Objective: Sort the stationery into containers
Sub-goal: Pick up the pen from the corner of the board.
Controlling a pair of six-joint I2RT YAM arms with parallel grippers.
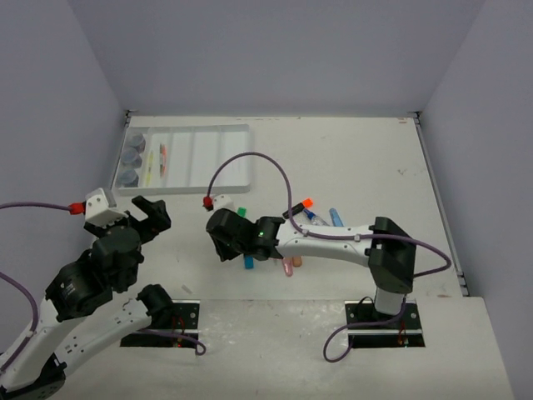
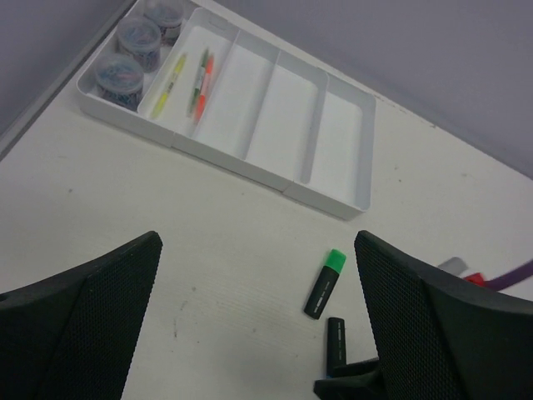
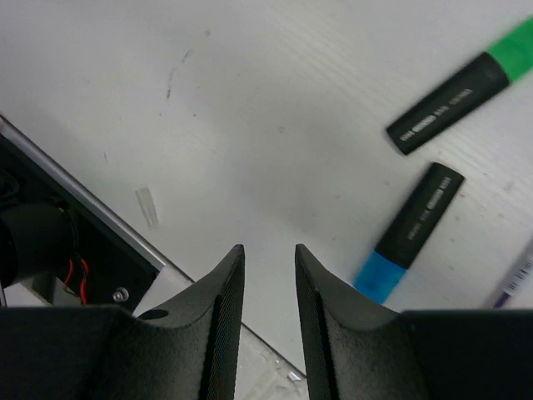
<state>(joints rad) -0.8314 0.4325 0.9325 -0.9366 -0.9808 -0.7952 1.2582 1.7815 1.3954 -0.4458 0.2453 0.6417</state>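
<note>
The right gripper (image 3: pixel 268 250) hangs low over bare table (image 3: pixel 250 100), fingers a narrow slit apart on nothing, just beside the blue highlighter (image 3: pixel 412 229) and green highlighter (image 3: pixel 458 87), likely lining up a pick. The left gripper (image 2: pixel 256 242), spread wide and empty, hovers nearer the tray (image 2: pixel 233 158), probably to keep out of the right's way. Pots (image 2: pixel 137 37) and pens (image 2: pixel 200 83) fill the tray's two left compartments, and three stand bare.

White rectangular plastic tray (image 2: pixel 250 167); grey-blue round pots (image 2: pixel 119 77); green-capped black highlighter (image 2: pixel 325 284); blue-capped black highlighter (image 3: pixel 410 231); thin purple cable (image 1: pixel 248 154).
</note>
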